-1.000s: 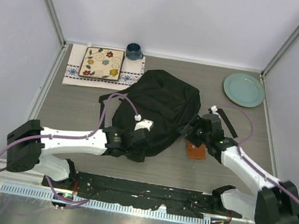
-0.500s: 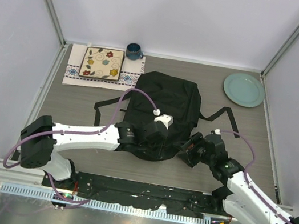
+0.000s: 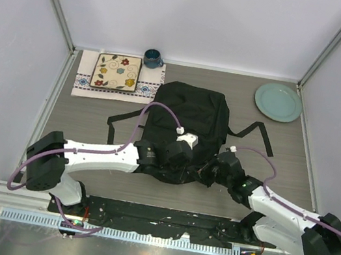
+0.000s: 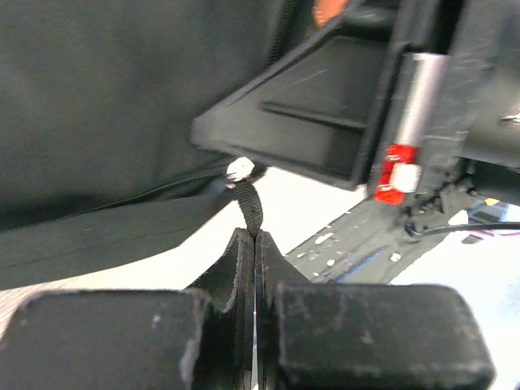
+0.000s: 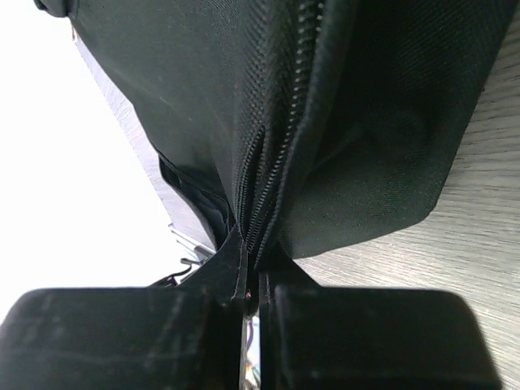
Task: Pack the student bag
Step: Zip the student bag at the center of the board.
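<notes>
The student bag, a large black fabric backpack, lies in the middle of the table. Both grippers meet at its near edge. My left gripper is shut on a short black zipper-pull cord with a white tip, jaws pressed together. My right gripper is shut on the bag's fabric beside the zipper, which runs straight up from its closed jaws. In the left wrist view the right gripper's black body sits very close behind the cord. The bag's inside is hidden.
A flower-patterned square plate on a white cloth and a blue mug stand at the back left. A pale green plate sits at the back right. Black bag straps trail on both sides.
The right gripper has slid left to the bag's near edge and shut on the zipper seam. The left arm swung right with the bag. The brown item seen on the table earlier is now mostly hidden.
</notes>
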